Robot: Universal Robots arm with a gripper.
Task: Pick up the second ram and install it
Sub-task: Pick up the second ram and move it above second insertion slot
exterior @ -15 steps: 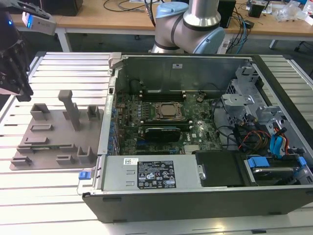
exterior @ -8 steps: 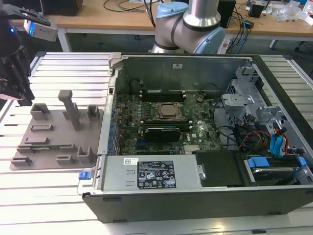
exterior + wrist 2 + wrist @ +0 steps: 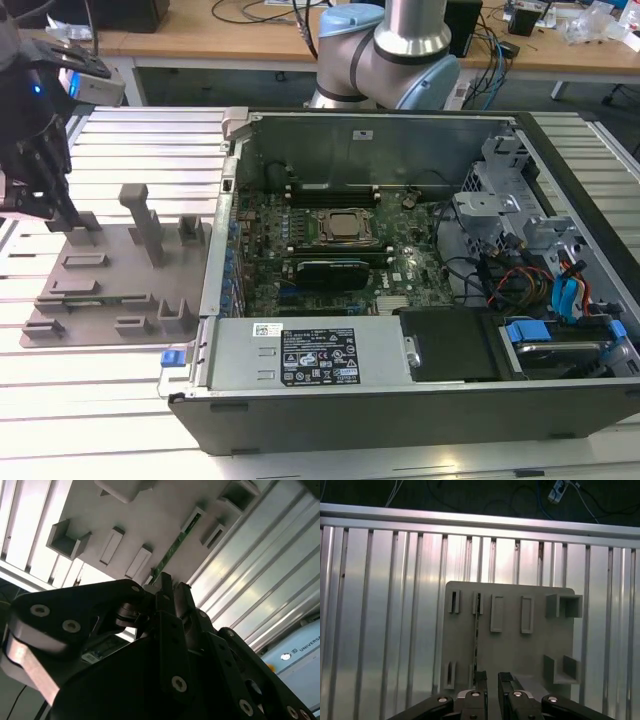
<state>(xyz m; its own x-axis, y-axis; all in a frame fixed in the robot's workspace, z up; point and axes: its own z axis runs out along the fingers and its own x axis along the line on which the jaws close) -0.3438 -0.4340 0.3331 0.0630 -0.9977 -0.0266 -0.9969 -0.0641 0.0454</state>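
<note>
The second ram [image 3: 477, 635] is a thin green stick standing on edge in a slot of the grey tray [image 3: 510, 650]; it also shows in the second wrist view [image 3: 172, 550]. My gripper [image 3: 492, 677] hangs well above the tray. Its black fingers [image 3: 480, 679] stand a little apart with nothing between them, and the stick lines up with one finger, not with the gap. In the exterior view the gripper [image 3: 62, 205] is over the tray's [image 3: 110, 285] far corner, at the exterior view's left.
An open computer case [image 3: 400, 250] lies to the exterior view's right of the tray, with the motherboard, processor socket [image 3: 345, 228] and a black card [image 3: 335, 268] inside. Grey blocks [image 3: 145, 225] rise from the tray. The table is ribbed aluminium [image 3: 380, 605].
</note>
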